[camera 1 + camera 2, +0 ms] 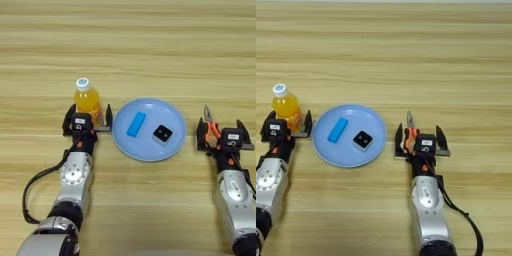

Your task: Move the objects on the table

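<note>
Light-wood table (150, 50). Bottle (87, 102) stands upright between the wide-spread fingers of the left gripper (87, 119). Cube (162, 134) and a blue block (136, 124) lie on a blue plate (150, 152). Pliers (410, 131) lie between the right gripper's (421, 140) spread fingers.

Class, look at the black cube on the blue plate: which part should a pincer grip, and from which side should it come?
Grip the cube across two opposite side faces, coming straight down from above. It lies flat in the shallow plate, dot up, its sides free and apart from the blue block; the rim would likely hinder a sideways approach.
</note>
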### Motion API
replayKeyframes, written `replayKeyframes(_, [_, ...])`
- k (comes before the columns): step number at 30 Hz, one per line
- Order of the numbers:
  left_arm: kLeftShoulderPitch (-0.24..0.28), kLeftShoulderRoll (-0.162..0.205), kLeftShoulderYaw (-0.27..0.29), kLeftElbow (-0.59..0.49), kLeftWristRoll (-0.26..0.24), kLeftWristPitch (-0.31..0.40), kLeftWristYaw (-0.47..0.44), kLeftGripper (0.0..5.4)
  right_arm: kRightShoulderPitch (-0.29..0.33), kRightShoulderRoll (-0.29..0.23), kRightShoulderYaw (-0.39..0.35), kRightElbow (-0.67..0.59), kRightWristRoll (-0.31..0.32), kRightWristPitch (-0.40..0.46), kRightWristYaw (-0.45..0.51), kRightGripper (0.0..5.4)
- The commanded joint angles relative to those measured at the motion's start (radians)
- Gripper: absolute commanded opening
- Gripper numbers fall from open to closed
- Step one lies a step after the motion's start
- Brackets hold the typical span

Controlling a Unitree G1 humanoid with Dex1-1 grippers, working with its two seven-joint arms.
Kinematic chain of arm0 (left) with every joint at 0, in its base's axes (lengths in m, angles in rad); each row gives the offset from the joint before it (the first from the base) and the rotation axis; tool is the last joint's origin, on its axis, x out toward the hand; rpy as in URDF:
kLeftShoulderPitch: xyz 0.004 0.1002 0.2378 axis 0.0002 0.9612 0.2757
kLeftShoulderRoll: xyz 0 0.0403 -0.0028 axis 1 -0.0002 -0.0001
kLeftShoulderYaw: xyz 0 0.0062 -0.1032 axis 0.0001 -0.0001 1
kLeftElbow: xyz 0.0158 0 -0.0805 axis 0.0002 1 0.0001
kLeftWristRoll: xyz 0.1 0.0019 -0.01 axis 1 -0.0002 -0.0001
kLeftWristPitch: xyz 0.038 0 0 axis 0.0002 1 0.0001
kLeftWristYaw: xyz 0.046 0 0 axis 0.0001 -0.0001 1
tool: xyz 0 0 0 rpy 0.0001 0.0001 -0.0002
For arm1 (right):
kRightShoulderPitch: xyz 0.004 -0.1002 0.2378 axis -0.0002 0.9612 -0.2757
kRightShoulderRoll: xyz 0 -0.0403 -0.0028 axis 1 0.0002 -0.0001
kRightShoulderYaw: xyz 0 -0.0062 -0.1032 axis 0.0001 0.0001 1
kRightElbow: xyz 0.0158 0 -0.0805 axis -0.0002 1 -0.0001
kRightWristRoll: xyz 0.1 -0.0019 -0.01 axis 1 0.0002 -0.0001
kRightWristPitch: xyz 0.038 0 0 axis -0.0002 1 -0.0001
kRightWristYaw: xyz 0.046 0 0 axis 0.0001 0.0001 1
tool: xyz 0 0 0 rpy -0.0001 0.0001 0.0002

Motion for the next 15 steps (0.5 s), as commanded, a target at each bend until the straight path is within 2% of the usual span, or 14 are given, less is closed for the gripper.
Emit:
replayKeyframes(1, [-0.054, 0.007, -0.005, 0.069, 0.015, 0.007, -0.005, 5.38, -0.013, 0.004, 0.002, 0.004, -0.001, -0.01, -0.001, 5.4])
replayKeyframes(7, [-0.09, 0.017, 0.005, 0.132, 0.005, 0.007, -0.019, 5.38, -0.007, 0.005, -0.002, 0.003, 0.0, -0.016, -0.005, 5.4])
replayKeyframes(15, [-0.096, 0.021, 0.009, 0.151, 0.007, -0.006, -0.019, 5.38, 0.0, 0.008, -0.001, -0.002, 0.0, -0.019, -0.005, 5.4])
